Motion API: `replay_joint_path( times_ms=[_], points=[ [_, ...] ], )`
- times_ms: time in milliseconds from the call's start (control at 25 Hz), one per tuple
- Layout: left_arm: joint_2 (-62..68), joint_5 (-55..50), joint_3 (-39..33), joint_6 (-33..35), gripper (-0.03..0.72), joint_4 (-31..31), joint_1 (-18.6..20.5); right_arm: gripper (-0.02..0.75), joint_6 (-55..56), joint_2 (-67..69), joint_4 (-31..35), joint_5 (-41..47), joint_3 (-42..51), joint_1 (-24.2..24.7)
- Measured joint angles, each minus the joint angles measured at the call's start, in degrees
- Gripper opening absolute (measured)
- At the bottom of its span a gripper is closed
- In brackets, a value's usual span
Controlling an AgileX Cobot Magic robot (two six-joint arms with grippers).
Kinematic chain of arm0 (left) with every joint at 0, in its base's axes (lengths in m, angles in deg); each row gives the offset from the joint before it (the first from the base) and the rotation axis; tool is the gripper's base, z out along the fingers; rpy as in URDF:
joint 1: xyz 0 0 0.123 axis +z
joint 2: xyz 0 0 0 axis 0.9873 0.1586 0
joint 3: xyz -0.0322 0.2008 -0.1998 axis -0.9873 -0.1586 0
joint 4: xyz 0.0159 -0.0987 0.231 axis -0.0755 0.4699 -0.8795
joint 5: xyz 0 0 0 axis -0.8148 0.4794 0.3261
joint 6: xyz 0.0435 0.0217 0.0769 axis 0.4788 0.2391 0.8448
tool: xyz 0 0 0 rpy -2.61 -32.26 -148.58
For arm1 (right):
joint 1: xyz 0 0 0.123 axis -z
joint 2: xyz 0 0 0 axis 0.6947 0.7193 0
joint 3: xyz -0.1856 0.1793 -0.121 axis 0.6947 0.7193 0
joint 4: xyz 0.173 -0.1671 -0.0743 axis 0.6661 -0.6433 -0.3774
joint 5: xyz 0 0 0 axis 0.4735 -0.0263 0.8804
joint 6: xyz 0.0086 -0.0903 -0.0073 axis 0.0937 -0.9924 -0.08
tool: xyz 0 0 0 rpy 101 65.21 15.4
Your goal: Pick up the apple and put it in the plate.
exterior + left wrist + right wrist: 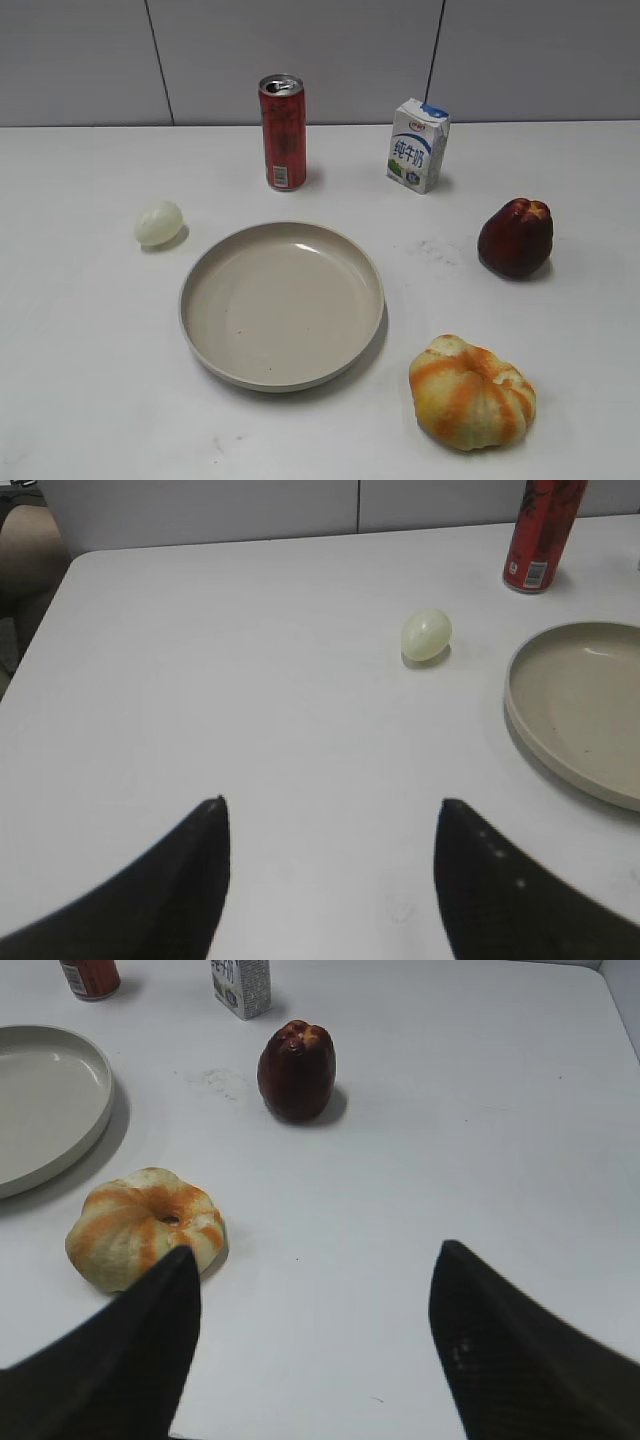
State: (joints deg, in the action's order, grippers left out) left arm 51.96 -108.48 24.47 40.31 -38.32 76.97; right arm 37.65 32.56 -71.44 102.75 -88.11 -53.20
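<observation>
Right gripper (pixel 312 1260) hanging over bare table at bottom of frame, jaws spread wide, holding nothing. Left gripper (pixel 330 815) likewise gaping, gripping nothing. Apple (pixel 516 237) standing at right of exterior frame, apart from plate (pixel 282 304), which is sitting at centre. Orange-yellow pumpkin (pixel 472 392) lying lower right. Red can (pixel 283 132) and milk carton (pixel 417 145) standing along upper edge; pale egg (pixel 158 222) resting left of plate.

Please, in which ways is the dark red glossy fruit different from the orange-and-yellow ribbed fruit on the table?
The dark red glossy apple is one even colour with a smooth skin; the orange-and-yellow ribbed pumpkin-like fruit is streaked and deeply lobed. The apple is smaller and stands taller than wide, its dimpled end up; the ribbed fruit is larger and squat. The apple lies farther from the camera in the exterior view. Both rest on the white table, right of the round beige plate, untouched.
</observation>
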Motion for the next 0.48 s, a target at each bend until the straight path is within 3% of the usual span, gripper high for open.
replay_joint_path(
  times_ms=[480],
  points=[
    [0.0,0.0,0.0,0.0,0.491,0.0,0.0,0.572,0.0,0.2,0.0,-0.7,-0.5,0.0]
  ],
)
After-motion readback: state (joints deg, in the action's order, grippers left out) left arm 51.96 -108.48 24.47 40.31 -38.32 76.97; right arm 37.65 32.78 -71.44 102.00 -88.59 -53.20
